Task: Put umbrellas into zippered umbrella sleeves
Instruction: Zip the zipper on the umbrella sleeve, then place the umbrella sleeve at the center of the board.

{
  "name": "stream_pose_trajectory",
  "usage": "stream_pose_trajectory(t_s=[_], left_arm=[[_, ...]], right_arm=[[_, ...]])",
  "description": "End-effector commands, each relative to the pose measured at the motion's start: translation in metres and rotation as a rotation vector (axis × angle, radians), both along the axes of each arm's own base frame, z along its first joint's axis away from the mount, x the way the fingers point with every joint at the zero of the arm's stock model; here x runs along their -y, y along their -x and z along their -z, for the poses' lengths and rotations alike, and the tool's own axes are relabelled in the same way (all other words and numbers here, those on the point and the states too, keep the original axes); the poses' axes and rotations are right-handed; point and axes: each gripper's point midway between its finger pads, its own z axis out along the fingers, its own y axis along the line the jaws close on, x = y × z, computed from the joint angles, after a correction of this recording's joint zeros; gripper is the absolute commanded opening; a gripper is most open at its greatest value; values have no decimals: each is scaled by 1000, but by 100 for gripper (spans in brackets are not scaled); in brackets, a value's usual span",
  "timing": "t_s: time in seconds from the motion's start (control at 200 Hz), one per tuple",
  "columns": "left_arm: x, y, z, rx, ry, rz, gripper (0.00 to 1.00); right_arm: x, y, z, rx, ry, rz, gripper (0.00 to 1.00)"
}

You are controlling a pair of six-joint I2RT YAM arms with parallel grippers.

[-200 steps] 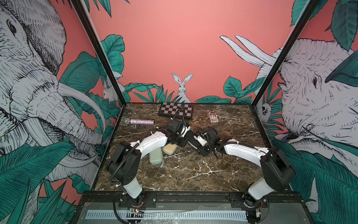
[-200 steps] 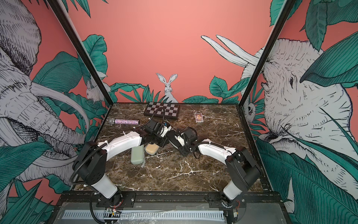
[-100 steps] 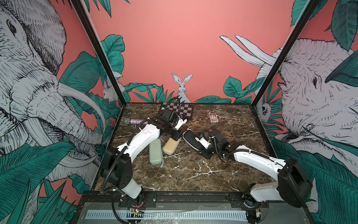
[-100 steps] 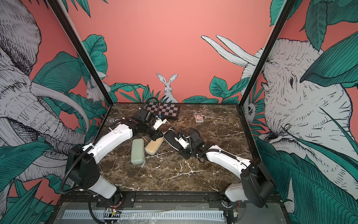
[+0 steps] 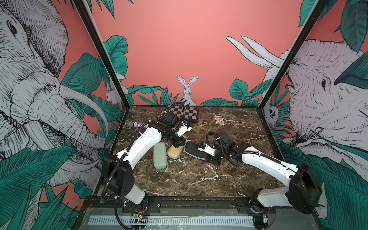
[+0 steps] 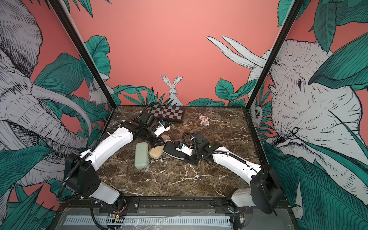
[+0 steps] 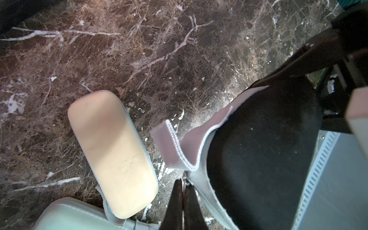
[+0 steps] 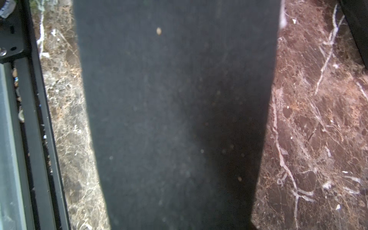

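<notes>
A black umbrella sleeve [image 5: 192,148] [image 6: 171,148] is held over the middle of the marble table. My right gripper [image 5: 209,156] is shut across it, and its black shell [image 8: 175,111] fills the right wrist view and hides the fingers. My left gripper [image 7: 183,184] [image 5: 180,143] is shut on the small metal zipper pull at the sleeve's [image 7: 258,149] end. There the grey zipper tape [image 7: 171,147] curls loose. A closed cream sleeve [image 5: 174,152] [image 7: 111,151] and a closed mint green sleeve [image 5: 159,156] [image 7: 69,216] lie just left of it. No umbrellas are in view.
A checkered board box [image 5: 184,115] stands at the back wall, with a glittery microphone [image 5: 137,124] to its left. A small card pack [image 5: 219,120] lies at the back right. Painted walls close in three sides, and a black rail [image 5: 199,201] runs along the front.
The two grippers have drawn slightly apart near the middle. My right arm has risen and turned with the black sleeve. My left gripper swung back and rose with the sleeve's end.
</notes>
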Motion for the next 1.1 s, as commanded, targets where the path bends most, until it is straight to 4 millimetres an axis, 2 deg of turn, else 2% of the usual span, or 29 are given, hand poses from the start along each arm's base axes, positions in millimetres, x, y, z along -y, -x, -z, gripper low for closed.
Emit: stream_pose_trajectory(t_s=[0.0,0.14,0.2,0.285,0.4,0.575,0.665,0.73,0.84,0.86,0.895,0.905,0.96,1.015,1.045,1.095], left_arm=[[6,-53,-39,242,84,-55,0],[5,-58,-42,256,96,-97,0],[-4,-65,-41,275,66,-155,17],[-20,-77,-42,310,14,-248,36],[-44,-90,-51,367,-12,-380,49],[-56,-86,-63,434,72,-497,56],[-63,-78,-60,459,136,-571,57],[-75,-74,-56,496,160,-638,57],[-93,-65,-51,593,189,-712,58],[-98,-63,-51,606,187,-729,58],[-104,-60,-50,627,181,-751,58],[-106,-60,-50,634,175,-757,58],[-115,-57,-48,655,141,-777,58],[-124,-54,-47,670,105,-796,58],[-126,-53,-48,677,95,-800,58],[-130,-49,-49,687,87,-807,58]], right_arm=[[-27,67,-25,-77,-145,-391,0],[-28,55,-12,-79,-121,-311,0],[-30,39,-7,-66,-132,-207,0],[-30,18,-4,-65,-163,-68,1],[-15,-22,1,-28,-162,191,1],[15,-79,18,-118,-148,661,1],[22,-96,26,-191,-123,879,0],[32,-104,28,-184,-109,1046,1],[27,-102,29,-82,-120,1155,11],[26,-102,30,-73,-109,1165,15],[24,-102,29,-60,-101,1183,30],[23,-102,35,-63,-81,1187,33],[23,-103,43,-72,-48,1217,43],[20,-102,49,-102,-40,1229,58],[15,-101,51,-118,-42,1213,68],[13,-99,49,-128,-38,1195,76]])
